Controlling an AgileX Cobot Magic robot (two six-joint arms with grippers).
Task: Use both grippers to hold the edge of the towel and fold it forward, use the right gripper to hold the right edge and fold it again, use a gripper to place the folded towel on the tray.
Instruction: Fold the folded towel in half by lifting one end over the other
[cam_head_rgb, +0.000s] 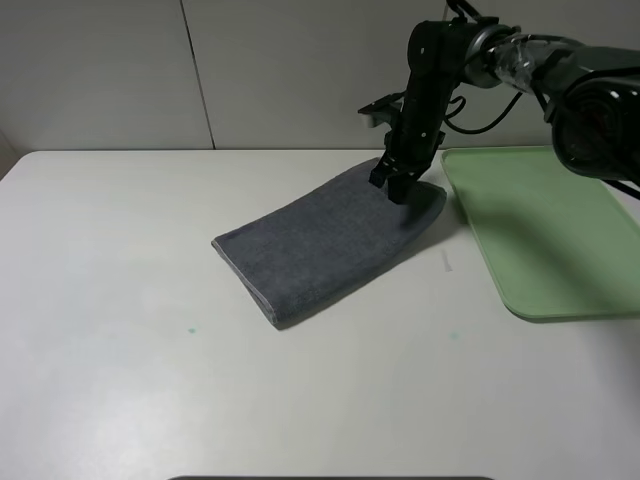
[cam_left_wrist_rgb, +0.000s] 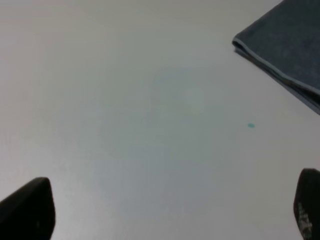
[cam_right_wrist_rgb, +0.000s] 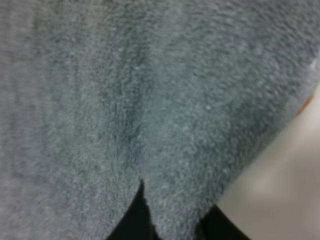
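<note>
The dark grey towel (cam_head_rgb: 320, 245) lies folded on the white table, slanting from the middle toward the tray (cam_head_rgb: 560, 230). My right gripper (cam_head_rgb: 395, 185) comes down on the towel's far end beside the tray and is shut on the cloth. In the right wrist view a ridge of towel (cam_right_wrist_rgb: 150, 100) sits pinched between the black fingers (cam_right_wrist_rgb: 132, 220). My left gripper (cam_left_wrist_rgb: 165, 215) is open over bare table, with nothing between its fingers (cam_left_wrist_rgb: 30, 210). A towel corner with its pale edge (cam_left_wrist_rgb: 280, 75) shows ahead of it. The left arm is out of the exterior high view.
The pale-green tray lies at the right of the table, its near corner close to the table's right side. A wall stands behind the table. Small green specks (cam_head_rgb: 191, 330) mark the white tabletop in front of the towel.
</note>
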